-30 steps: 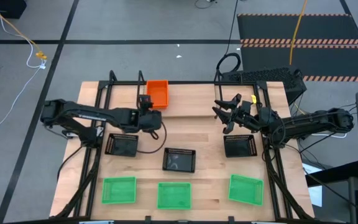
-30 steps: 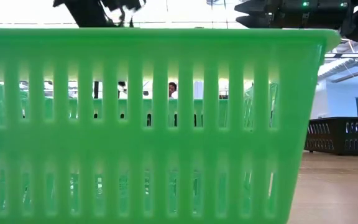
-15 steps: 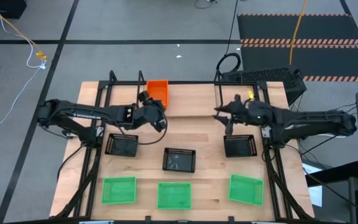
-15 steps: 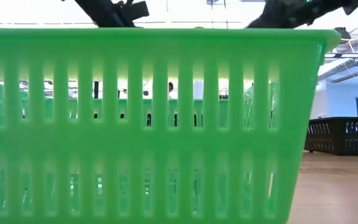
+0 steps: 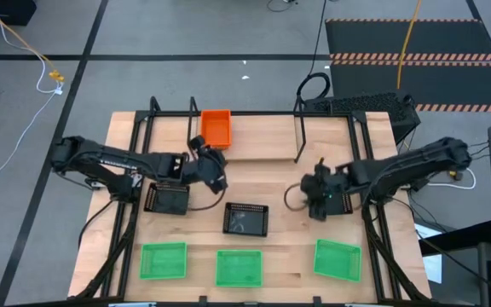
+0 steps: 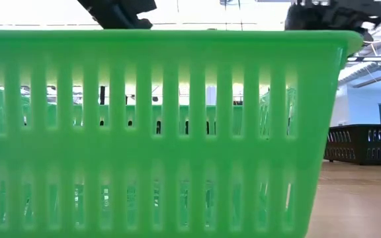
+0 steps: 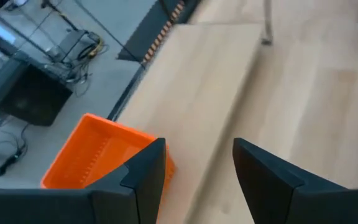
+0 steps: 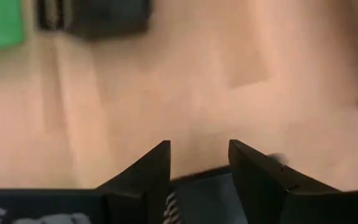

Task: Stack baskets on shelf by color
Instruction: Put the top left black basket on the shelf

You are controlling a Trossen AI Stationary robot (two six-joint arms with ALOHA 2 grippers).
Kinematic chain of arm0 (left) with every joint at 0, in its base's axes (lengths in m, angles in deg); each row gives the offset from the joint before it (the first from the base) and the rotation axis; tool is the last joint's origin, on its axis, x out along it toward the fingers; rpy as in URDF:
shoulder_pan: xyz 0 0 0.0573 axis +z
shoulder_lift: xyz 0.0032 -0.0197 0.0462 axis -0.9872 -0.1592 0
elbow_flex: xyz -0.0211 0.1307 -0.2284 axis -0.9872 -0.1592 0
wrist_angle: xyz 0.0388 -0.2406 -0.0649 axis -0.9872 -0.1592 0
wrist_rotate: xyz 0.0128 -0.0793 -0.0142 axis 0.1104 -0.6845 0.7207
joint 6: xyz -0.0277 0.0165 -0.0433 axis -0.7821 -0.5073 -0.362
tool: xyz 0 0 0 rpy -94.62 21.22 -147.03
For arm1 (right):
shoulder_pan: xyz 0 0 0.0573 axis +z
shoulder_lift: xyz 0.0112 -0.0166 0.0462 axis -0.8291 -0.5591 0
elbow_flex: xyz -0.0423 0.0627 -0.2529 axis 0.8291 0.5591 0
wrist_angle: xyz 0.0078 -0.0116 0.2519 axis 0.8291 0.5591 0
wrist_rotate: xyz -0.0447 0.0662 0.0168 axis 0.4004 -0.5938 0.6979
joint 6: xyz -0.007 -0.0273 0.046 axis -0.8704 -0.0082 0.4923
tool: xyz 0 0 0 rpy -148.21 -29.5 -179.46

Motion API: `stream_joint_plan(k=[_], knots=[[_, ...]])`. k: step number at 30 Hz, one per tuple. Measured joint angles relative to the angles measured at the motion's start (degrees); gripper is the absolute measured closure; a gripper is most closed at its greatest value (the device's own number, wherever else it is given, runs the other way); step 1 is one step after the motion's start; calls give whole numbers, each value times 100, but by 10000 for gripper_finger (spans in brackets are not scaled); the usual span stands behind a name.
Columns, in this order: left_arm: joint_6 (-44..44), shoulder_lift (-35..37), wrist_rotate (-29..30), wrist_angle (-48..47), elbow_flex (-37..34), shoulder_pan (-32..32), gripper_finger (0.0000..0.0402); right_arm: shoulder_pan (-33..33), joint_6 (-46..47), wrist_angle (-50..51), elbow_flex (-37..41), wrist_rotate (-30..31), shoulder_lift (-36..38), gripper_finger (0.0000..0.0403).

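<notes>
Left pincer [image 5: 212,170], fingers apart and empty, hovers near the orange basket [image 5: 216,127] at the worktop's [image 5: 271,158] far edge. Right pincer [image 5: 317,193], also apart, sits over a black basket [image 5: 334,203] near the right edge. Bare wood lies between them. The low view is mostly filled by a green basket [image 6: 157,132].

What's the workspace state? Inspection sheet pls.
Surface: wooden table, bare between items.
Job's things: orange basket at the shelf end; three black baskets mid-table, e.g.; three green baskets along the near edge, e.g..
Clutter: nothing seen.
Grippers: left tool open, empty, near the orange basket; right tool open over the right black basket.
Cables: yellow cable on the floor.
Surroundings: grey floor, striped mat.
</notes>
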Motion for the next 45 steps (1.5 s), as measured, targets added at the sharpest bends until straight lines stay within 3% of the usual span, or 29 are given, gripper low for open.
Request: stream_joint_plan(k=[4, 6, 9, 13, 16, 21, 26, 33, 41, 45], knots=[[-455, 309, 744, -599, 0, -443, 213, 517, 70, -567, -2, -777, -287, 248], [-726, 539, 1163, -894, 0, -706, 213, 730, 45, -819, -8, -928, -374, 248], [-927, 852, 1286, -952, 4, -1066, 213, 931, 102, -705, -9, -1001, -447, 248], [-1401, 1057, 1146, -1228, 7, -1386, 213, 961, 522, -460, -7, -859, -455, 248], [-2641, 1066, 1087, -1861, 7, -1413, 213, 970, 590, -646, -7, -310, -455, 248], [-5062, 997, -25, -3308, 7, -1094, 213, 944, 73, -1405, -7, 944, -454, 248], [-6233, 743, -1114, -3993, 4, -866, 213, 952, -242, -1893, -9, 1642, -453, 248], [-6869, -188, -1638, -4000, 4, -1059, 213, 950, -603, -2418, 467, 2232, -453, 248], [-7114, -1168, -2370, -4039, 2, -1065, 214, 915, -705, -2941, 968, 2224, -422, 248], [-6951, -1380, -2680, -4031, 2, -984, 249, 915, -705, -2937, 994, 2230, -425, 248]])
